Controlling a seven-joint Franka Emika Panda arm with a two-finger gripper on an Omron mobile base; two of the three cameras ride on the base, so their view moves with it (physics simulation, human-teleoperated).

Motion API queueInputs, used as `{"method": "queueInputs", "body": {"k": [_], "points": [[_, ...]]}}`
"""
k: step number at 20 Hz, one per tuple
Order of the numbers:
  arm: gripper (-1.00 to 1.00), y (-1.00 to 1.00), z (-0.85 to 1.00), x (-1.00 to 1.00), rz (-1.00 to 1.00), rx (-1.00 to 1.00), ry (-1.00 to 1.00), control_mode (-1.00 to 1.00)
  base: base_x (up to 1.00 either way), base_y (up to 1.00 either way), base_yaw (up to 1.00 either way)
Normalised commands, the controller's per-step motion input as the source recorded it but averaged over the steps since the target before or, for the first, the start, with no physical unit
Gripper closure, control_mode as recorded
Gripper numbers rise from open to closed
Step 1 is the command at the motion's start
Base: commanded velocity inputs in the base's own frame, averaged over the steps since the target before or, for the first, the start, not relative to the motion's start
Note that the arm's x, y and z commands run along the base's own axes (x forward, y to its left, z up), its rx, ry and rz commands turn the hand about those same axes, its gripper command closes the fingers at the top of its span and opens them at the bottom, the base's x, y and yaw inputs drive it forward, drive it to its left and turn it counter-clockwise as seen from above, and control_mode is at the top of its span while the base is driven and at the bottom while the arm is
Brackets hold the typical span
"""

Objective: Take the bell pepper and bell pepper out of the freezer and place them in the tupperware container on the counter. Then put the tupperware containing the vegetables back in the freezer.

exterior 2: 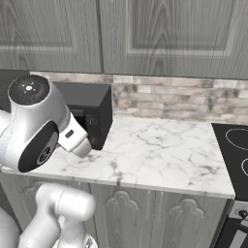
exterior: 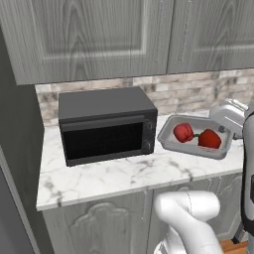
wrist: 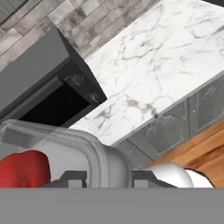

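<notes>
**A:** How does the gripper stand?

**B:** In the hand view its two dark finger tips rise on either side of the rim of the tupperware container. The rim sits in the gap between them, and the tips look closed against it, so the gripper has hold of the container by its edge.

**A:** And what lies in the container?

**B:** Both peppers. In the left base view one bell pepper lies toward the microwave side and the other bell pepper lies nearer the hand, close together inside the grey tray. In the hand view a red pepper shows just left of the finger tips, behind the container's wall.

**A:** Is the container on the counter?

**B:** In the left base view it appears tilted, its far side raised toward the hand; I cannot tell whether its low corner touches the counter.

**A:** What lies beyond the gripper?

**B:** The black microwave stands just beside the container, on the marble counter against the brick backsplash. Grey panelled upper cabinets hang above. In the right base view a black stovetop lies well apart, at the counter's far end.

**A:** And the arm?

**B:** It rises from below the counter edge, and its wrist bends over to the container's side.
</notes>
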Motion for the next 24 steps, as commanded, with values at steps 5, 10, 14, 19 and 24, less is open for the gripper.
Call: {"method": "queueInputs", "body": {"k": [5,10,14,19,24], "points": [[1.0,0.0,0.0,-0.34,0.01,0.0,0.01,1.0,-0.31,0.0,0.02],[1.0,0.0,0.0,0.0,0.0,0.0,0.0,1.0,-0.99,0.28,0.06],[1.0,0.0,0.0,0.0,0.0,0.0,0.0,1.0,-0.87,0.76,0.03],[1.0,0.0,0.0,0.0,0.0,0.0,0.0,1.0,-0.47,0.99,0.01],[1.0,0.0,0.0,0.0,0.0,0.0,0.0,1.0,-0.05,1.0,0.02]]}}
